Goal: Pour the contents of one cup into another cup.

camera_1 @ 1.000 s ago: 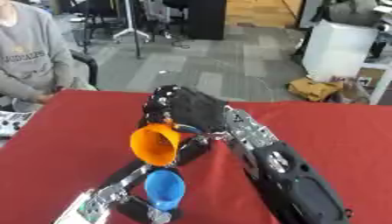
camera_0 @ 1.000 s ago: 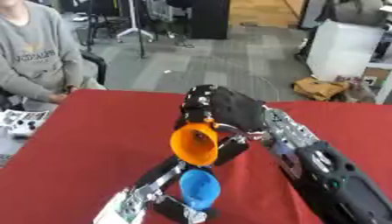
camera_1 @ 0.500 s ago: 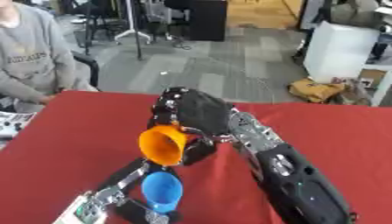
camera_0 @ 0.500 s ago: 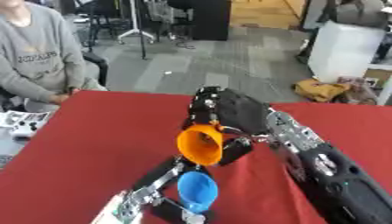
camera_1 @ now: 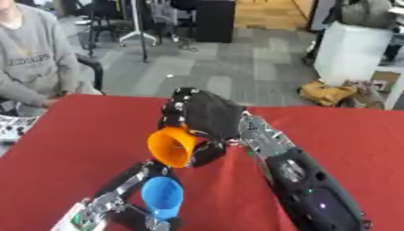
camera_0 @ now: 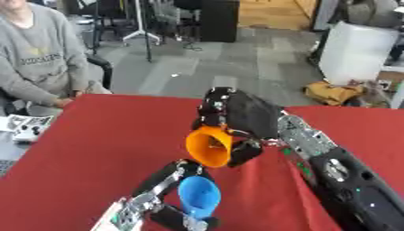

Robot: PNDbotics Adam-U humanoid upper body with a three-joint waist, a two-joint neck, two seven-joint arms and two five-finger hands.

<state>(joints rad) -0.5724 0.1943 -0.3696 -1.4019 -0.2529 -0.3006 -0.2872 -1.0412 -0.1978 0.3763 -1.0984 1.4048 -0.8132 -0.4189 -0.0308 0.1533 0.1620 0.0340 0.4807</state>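
My right hand [camera_0: 236,113] is shut on an orange cup [camera_0: 209,146], held tilted on its side above the red table with its mouth facing down and toward me. Just below it my left hand [camera_0: 162,205] is shut on a blue cup [camera_0: 197,196], its mouth tipped toward the camera near the bottom edge. The orange cup's rim hangs a little above and behind the blue cup's rim. I see nothing flowing between them, and neither cup's inside shows any contents clearly.
The red table [camera_0: 103,149] stretches to the left and far side. A white object [camera_0: 24,126] with dark marks lies at its left edge. A seated person in a grey sweater [camera_0: 39,58] is beyond the far left corner.
The whole view has shifted slightly. The orange cup sits a bit further right than before, still tilted over the blue cup. Both hands keep their hold.
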